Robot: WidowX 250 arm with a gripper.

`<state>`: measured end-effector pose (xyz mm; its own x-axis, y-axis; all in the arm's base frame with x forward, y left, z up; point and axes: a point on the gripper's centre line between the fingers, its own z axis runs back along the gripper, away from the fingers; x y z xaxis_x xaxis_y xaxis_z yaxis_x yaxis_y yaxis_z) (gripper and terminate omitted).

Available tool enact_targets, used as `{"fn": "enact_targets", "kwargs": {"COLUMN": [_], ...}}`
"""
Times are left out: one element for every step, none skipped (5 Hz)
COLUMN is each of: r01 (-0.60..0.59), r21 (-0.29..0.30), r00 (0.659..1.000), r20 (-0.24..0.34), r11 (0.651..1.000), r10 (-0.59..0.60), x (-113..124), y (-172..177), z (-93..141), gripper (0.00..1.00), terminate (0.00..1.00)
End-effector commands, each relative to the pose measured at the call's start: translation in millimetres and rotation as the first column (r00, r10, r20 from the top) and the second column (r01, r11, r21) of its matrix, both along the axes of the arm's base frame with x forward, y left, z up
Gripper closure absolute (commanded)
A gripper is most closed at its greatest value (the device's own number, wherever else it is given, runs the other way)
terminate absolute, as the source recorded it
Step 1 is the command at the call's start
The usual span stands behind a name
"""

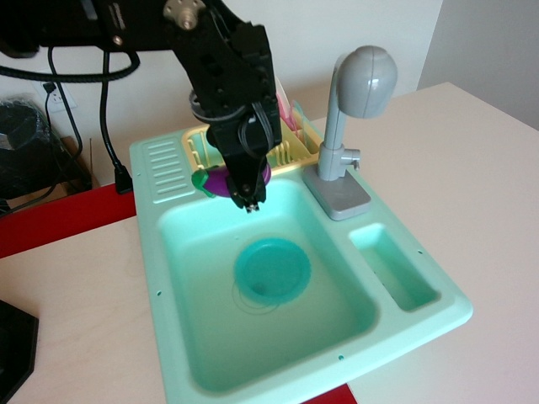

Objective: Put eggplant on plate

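My black gripper (249, 199) is shut on the small purple eggplant (221, 181), whose green stem cap points left. It holds the eggplant in the air above the back of the mint-green sink basin (202, 337). The round teal-blue plate (272, 270) lies flat on the basin floor, below and slightly right of the gripper. The eggplant is well above the plate and apart from it.
A yellow dish rack (290, 148) with an upright pink plate (286, 105) stands behind the gripper. A grey faucet (347, 126) rises at the back right. A small side compartment (394, 265) sits at the basin's right. Black cables (105, 118) hang at the left.
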<state>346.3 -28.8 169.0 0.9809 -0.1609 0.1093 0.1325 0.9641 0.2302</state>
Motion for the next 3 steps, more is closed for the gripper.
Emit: {"fn": "enact_targets", "kwargs": {"r01": [0.020, 0.010, -0.007], "r21": [-0.053, -0.019, 0.004], "r00": [1.000, 1.000, 1.000], "r20": [0.004, -0.010, -0.013], "r11": [0.998, 1.000, 1.000], "r10": [-0.019, -0.010, 0.007], "x": [1, -4, -3], "y": [-39, -44, -42], "z": [-12, -35, -54], "gripper": [1.00, 1.00, 1.00], "terminate": [0.00, 0.00, 0.00]}}
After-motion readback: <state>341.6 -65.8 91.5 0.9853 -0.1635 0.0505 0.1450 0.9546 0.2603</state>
